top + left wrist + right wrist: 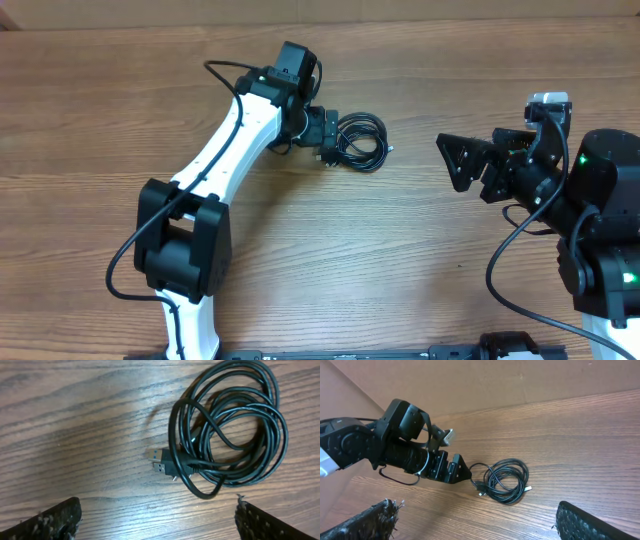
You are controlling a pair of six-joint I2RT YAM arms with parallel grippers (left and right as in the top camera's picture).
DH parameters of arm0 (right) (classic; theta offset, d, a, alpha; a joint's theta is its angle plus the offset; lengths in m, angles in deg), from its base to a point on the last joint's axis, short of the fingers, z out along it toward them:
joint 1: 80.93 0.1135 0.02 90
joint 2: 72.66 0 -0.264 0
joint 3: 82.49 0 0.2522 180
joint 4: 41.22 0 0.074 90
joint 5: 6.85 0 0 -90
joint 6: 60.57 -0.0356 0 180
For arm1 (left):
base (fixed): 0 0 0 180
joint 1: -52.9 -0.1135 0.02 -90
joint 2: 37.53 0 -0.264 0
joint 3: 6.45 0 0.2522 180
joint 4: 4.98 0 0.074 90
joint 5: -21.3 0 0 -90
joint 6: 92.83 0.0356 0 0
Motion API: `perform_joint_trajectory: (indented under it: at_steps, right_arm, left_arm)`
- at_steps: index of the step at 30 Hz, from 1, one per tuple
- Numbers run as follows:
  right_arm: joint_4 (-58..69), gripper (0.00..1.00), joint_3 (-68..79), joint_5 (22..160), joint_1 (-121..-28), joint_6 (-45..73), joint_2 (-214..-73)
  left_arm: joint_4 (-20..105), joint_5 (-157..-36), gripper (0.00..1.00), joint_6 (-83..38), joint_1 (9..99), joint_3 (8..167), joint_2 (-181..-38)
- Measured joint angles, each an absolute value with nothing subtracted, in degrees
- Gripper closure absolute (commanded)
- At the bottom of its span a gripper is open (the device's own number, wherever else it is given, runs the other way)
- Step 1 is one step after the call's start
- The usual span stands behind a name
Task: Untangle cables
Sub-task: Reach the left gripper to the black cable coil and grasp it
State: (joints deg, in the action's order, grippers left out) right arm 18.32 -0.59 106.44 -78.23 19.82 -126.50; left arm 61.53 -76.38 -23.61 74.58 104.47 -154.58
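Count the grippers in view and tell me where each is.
2. The left gripper, open, is just left of the coiled cables in the overhead view; the right gripper, also open, is farther right, apart from them.

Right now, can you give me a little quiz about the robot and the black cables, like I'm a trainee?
1. True or false: the left claw is gripping the cables.
2. How do the cables lie? A: coiled on the table; B: hanging in the air; C: stretched out straight.
3. Which is nearer the cables: the left claw or the right claw?

Key: 1 false, it is open with nothing in it; 2 A; 3 the left claw.
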Motion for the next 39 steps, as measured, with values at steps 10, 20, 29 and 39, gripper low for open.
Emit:
perform_joint_trajectory:
  at_steps: [10, 20, 29, 39]
  right_arm:
    - [18.56, 0.00, -0.59, 106.22, -78.23, 20.04, -126.50]
    - [19.02, 0.00, -0.59, 105.17, -78.23, 20.48, -126.50]
    - [19.48, 0.00, -0.59, 103.18, -78.20, 20.48, -126.50]
    - [19.68, 0.03, -0.57, 102.77, -78.23, 20.48, -126.78]
  left_arm:
    - [56.92, -76.40, 0.10, -28.44, 74.69, 103.75, -154.58]
    - [53.25, -77.34, 0.96, -31.87, 77.46, 102.70, -159.87]
    - [64.77, -79.64, 0.96, -28.68, 76.08, 107.40, -160.09]
    - [78.21, -79.70, 0.96, -23.41, 74.55, 128.84, -142.98]
